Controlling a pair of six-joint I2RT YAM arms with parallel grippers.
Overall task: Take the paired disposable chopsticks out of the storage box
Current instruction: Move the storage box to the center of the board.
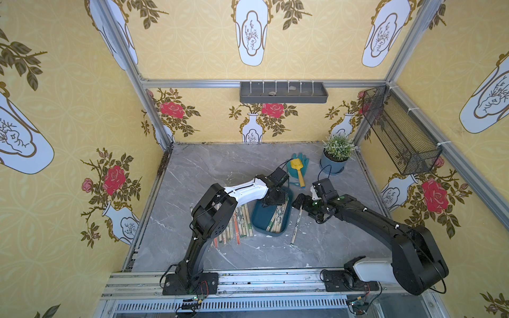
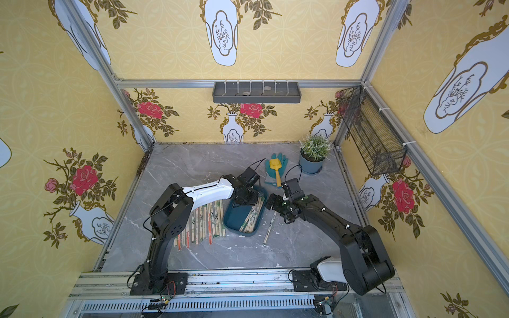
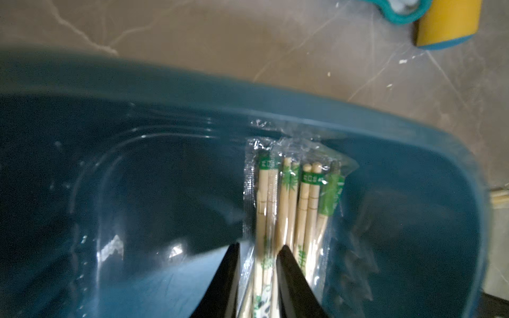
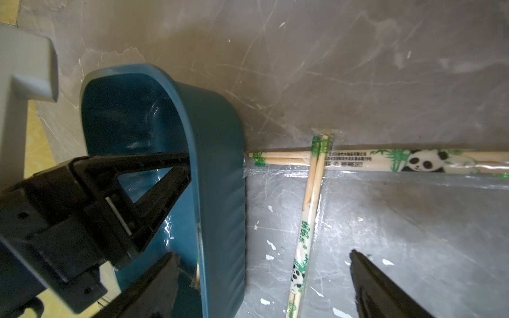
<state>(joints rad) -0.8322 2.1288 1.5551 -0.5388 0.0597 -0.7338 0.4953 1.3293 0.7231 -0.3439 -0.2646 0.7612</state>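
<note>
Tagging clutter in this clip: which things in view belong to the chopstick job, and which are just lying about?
Job: storage box; chopsticks in it; chopsticks laid beside it; left gripper, straddling a pair; right gripper, open.
Lying about: yellow shovel; teal glove; potted plant; grey wall tray; mesh basket.

The left hand (image 3: 260,245) points down, jaws narrowly apart; the right hand (image 4: 264,253) hovers alongside, jaws spread wide.

Top views bright, edges bowed; wrist views dim, blurred; glare in storage box (image 3: 165,192)
</note>
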